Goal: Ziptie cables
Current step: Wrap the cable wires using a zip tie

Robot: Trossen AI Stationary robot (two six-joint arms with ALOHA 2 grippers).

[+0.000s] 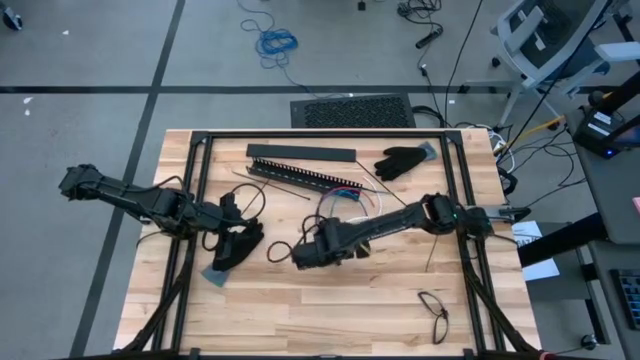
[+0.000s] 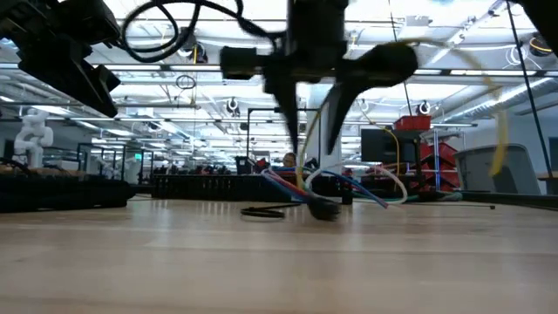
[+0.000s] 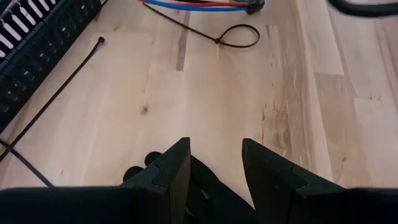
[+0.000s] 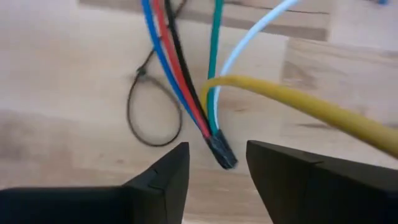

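The cables (image 1: pixel 345 203) are a bundle of blue, red, black, green, white and yellow wires lying on the wooden table near its middle. Their shared black end plug (image 4: pixel 221 151) rests on the wood. My right gripper (image 4: pixel 217 152) hangs open above that plug, fingers pointing down, one on each side and clear of it (image 2: pixel 314 131). A looped black zip tie (image 4: pixel 152 112) lies flat beside the bundle. My left gripper (image 3: pixel 214 168) waits open over the table's left part (image 1: pixel 235 250), with nothing between its fingers.
A long black slotted bar (image 1: pixel 300 175) and a flat black strip (image 1: pixel 300 152) lie at the far side, with a black glove (image 1: pixel 400 160) to their right. Straight zip ties (image 3: pixel 56 99) lie near the bar. A small black cable loop (image 1: pixel 435 312) sits near the front right.
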